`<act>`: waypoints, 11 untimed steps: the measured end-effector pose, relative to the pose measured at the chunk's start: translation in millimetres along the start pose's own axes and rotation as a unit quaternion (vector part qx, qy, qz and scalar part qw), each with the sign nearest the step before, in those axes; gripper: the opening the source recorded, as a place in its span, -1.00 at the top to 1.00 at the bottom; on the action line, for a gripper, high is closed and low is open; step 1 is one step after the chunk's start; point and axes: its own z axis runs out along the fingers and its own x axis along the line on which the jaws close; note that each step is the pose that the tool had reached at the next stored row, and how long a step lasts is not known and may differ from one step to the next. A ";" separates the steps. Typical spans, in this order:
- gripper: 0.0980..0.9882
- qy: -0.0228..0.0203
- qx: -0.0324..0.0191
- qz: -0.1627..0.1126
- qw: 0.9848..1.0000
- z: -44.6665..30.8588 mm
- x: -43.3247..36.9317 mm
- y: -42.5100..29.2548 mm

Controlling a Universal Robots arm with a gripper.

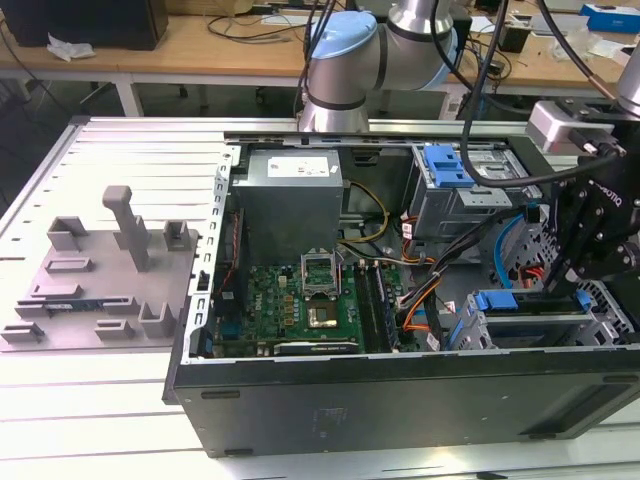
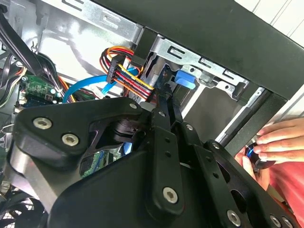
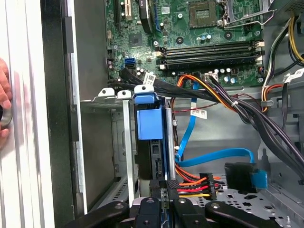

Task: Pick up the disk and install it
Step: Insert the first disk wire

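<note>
Grey moulded fixture (image 1: 110,270) lay on the table (image 1: 100,410), outside the case (image 1: 400,400) off its wall on the exterior view's left. Inside the case sat the power supply box (image 1: 290,200) and the motherboard (image 1: 300,305). Toward the case's end on the exterior view's right stood the drive cage (image 3: 126,152), with the disk (image 1: 498,301) on edge between its rails.

In the first wrist view the gripper (image 3: 165,185) was opening at the disk's thin blue-framed edge. The disk looked largely entered into its slot, so the step in hand was judged to be seating it. Doing that well would mean holding the bracket square to the rails and pressing straight along them without twist. It would also mean staying clear of the orange-and-yellow cable bundle (image 3: 190,186) and the blue cable (image 3: 218,156) just beside the cage. A person's hands held a small dark device outside the case, so slow, light force seemed wise.
</note>
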 end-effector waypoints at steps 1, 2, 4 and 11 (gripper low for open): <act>0.85 0.000 0.000 0.000 1.000 0.3 -0.1 0.0; 0.85 0.000 0.000 0.000 1.000 0.8 -0.1 -0.1; 0.85 0.000 0.000 0.000 1.000 1.5 -0.2 -0.1; 0.85 0.000 0.000 0.000 1.000 4.8 -0.6 -0.1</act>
